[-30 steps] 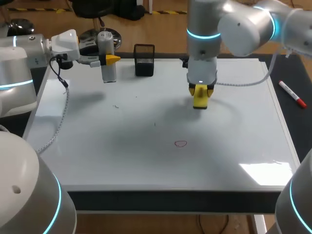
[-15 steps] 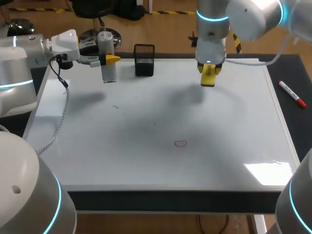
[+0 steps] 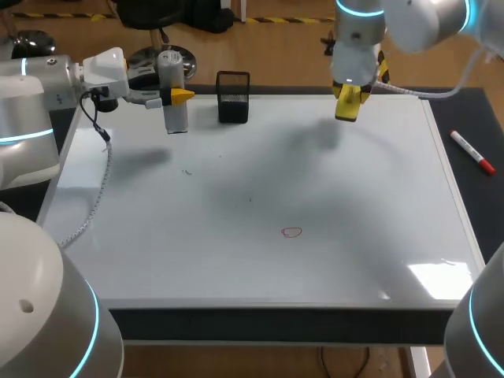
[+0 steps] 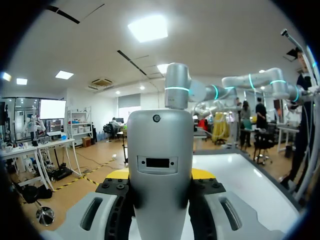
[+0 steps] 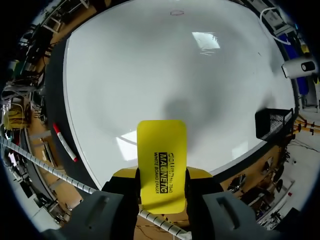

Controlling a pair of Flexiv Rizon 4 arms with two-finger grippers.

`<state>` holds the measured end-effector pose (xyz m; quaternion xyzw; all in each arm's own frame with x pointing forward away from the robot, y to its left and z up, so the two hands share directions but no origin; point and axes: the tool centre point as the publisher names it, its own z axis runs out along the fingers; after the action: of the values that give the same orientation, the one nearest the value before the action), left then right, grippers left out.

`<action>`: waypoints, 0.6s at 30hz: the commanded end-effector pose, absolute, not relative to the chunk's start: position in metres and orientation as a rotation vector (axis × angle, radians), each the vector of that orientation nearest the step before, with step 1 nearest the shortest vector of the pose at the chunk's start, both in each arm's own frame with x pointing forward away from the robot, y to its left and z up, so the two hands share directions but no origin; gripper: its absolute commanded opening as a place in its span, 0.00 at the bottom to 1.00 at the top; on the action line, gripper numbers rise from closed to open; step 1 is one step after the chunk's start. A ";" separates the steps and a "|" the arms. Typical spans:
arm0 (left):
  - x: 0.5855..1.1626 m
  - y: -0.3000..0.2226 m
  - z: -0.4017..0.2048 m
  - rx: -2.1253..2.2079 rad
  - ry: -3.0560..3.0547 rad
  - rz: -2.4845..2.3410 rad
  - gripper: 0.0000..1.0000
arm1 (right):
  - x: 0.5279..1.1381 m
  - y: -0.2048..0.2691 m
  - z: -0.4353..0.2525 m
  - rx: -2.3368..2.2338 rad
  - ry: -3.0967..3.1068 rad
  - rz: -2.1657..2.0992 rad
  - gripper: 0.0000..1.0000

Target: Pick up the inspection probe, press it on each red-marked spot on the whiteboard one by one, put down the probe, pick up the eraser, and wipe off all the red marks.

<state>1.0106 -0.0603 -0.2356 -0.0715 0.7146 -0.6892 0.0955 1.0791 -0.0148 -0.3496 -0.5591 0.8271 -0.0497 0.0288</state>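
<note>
Clamping the yellow eraser (image 3: pixel 347 112) between its two yellow-tipped fingers, the right gripper (image 3: pixel 348 101) hangs over the far edge of the whiteboard (image 3: pixel 260 260), right of the middle. In the right wrist view the eraser (image 5: pixel 161 160) stands flat between the fingers (image 5: pixel 198 173), which press on its two narrow sides, and its free end juts out ahead of them over the white surface. A soft shadow lies on the board apart from the eraser. The left gripper (image 3: pixel 178 96) is at the board's far left corner, clenched around the inspection probe (image 3: pixel 176 118), a silver cylinder standing upright. The probe's lower end hangs clear of the board. In the left wrist view the probe (image 4: pixel 160 165) fills the space between the fingers (image 4: pixel 202 173), whose yellow tips show just behind it on either side. One small red mark (image 3: pixel 292 231), a thin drawn ring, sits on the board toward its near side, well apart from both grippers; it shows far ahead of the eraser in the right wrist view (image 5: pixel 176 12). A black mesh holder (image 3: pixel 233 97) stands at the far edge just beside the probe, and a red marker (image 3: pixel 472 151) lies off the board's right edge.
</note>
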 end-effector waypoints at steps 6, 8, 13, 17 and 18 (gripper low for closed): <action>1.010 -0.061 -0.235 -0.211 2.116 -2.042 0.00 | 1.090 -0.033 -0.349 -1.667 2.573 -0.114 0.00; 1.010 -0.061 -0.235 -0.211 2.116 -2.042 0.00 | 1.092 -0.035 -0.350 -1.655 2.577 -0.091 0.00; 1.010 -0.061 -0.235 -0.211 2.116 -2.042 0.00 | 1.091 -0.034 -0.348 -1.651 2.580 -0.074 0.00; 1.010 -0.061 -0.235 -0.211 2.116 -2.042 0.00 | 1.093 -0.035 -0.347 -1.668 2.592 -0.065 0.00; 1.010 -0.061 -0.235 -0.211 2.116 -2.042 0.00 | 1.093 -0.036 -0.347 -1.667 2.593 -0.063 0.00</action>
<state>1.0106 -0.0604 -0.2356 -0.0715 0.7146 -0.6892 0.0955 1.0890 -0.0348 -0.3495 -0.5395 0.8410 -0.0212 0.0355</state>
